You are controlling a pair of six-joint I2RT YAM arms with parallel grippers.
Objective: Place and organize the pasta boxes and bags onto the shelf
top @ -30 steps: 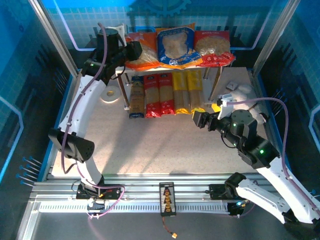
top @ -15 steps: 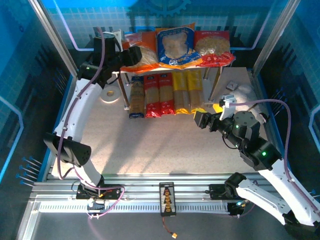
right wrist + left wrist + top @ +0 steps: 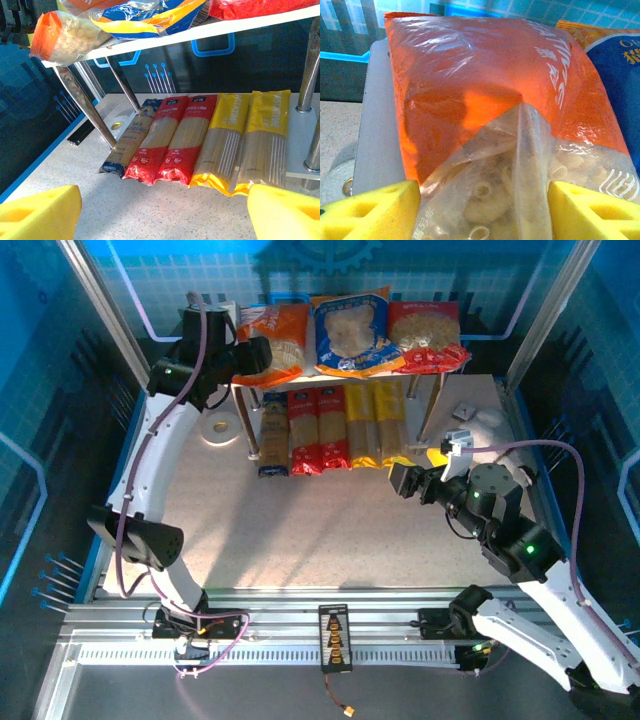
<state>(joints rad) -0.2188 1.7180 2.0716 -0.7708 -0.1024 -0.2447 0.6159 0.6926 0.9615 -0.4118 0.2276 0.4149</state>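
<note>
Three bags lie side by side on the top board of the shelf point(image 3: 455, 368): orange point(image 3: 272, 345), blue point(image 3: 350, 330) and red point(image 3: 428, 335). My left gripper point(image 3: 240, 355) is at the orange bag's left end. In the left wrist view the jaws point(image 3: 485, 210) stand open with the orange bag's point(image 3: 485, 100) clear end between the yellow fingers point(image 3: 370, 212). Several pasta boxes lie in a row on the lower tier: blue-and-tan point(image 3: 131, 137), two red point(image 3: 177, 137), two yellow point(image 3: 245, 140). My right gripper point(image 3: 405, 480) is open and empty, in front of that row.
A white tape roll point(image 3: 218, 427) lies left of the shelf's slim legs point(image 3: 250, 425). Small grey and white items point(image 3: 470, 415) sit at the right beside the shelf. Thin black sticks point(image 3: 80, 135) lie by the left wall. Bare tabletop point(image 3: 300, 530) spreads in front of the shelf.
My left gripper has opened and pulled back to the left, leaving the orange bag on the top tier. The right arm has barely shifted.
</note>
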